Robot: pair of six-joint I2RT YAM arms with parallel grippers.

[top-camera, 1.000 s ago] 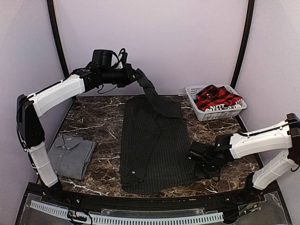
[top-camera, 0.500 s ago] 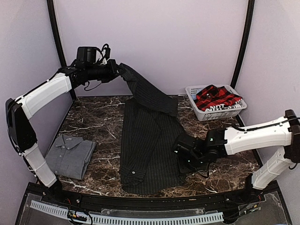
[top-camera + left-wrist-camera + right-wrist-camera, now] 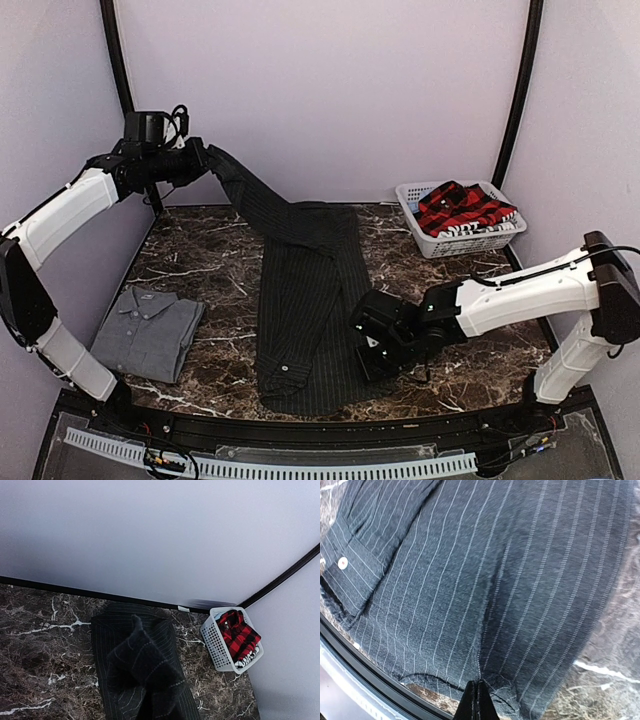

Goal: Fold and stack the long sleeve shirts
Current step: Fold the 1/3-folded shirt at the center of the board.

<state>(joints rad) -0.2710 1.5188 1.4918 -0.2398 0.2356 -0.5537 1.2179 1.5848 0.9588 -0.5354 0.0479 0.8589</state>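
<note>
Grip at two points on pinstripe shirt (image 3: 300,310), spread on marble table (image 3: 200,255) left of basket (image 3: 470,240). High and far left of basket, left gripper (image 3: 200,158) clamped shut on shirt's sleeve, cloth pulled taut up off table. Low, left of basket and nearer arm bases, right gripper (image 3: 365,345) with fingers (image 3: 477,702) pinched together on shirt's right edge. Inside basket, plaid shirt (image 3: 460,208) in heap. Well left of basket, toward near edge, grey shirt (image 3: 150,330) folded flat.
</note>
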